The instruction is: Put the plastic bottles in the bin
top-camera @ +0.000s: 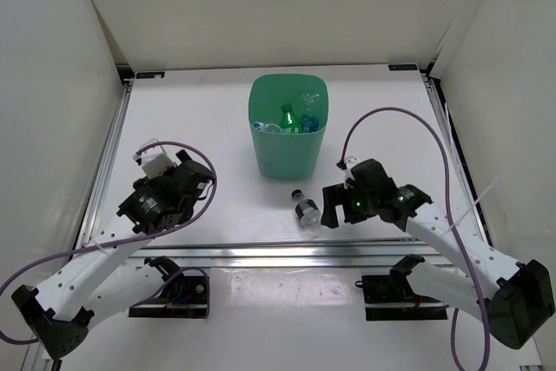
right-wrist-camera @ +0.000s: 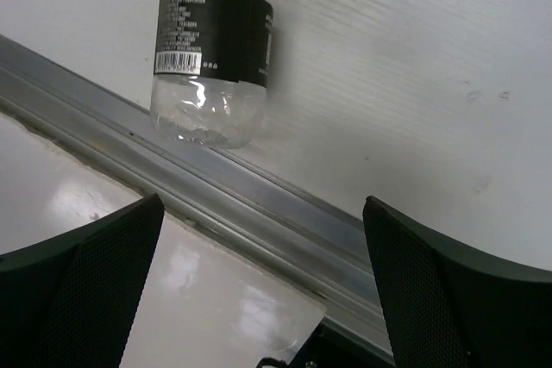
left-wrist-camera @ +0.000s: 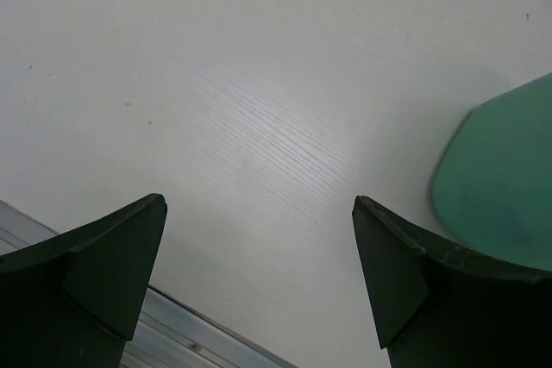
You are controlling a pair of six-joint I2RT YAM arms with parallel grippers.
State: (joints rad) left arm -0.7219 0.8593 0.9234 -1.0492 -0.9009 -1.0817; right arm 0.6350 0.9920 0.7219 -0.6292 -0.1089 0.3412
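The mint-green bin stands at the table's middle back. Inside it lie a green bottle and clear bottles with blue labels. One short bottle with a dark cap and dark label lies on the table in front of the bin. It also shows in the right wrist view, beyond the fingers, base toward the camera. My right gripper is open and empty, just right of this bottle. My left gripper is open and empty at the left. The bin's side shows in its view.
An aluminium rail runs across the table, just in front of the lying bottle; it also shows in the right wrist view. White walls enclose the table on the left, back and right.
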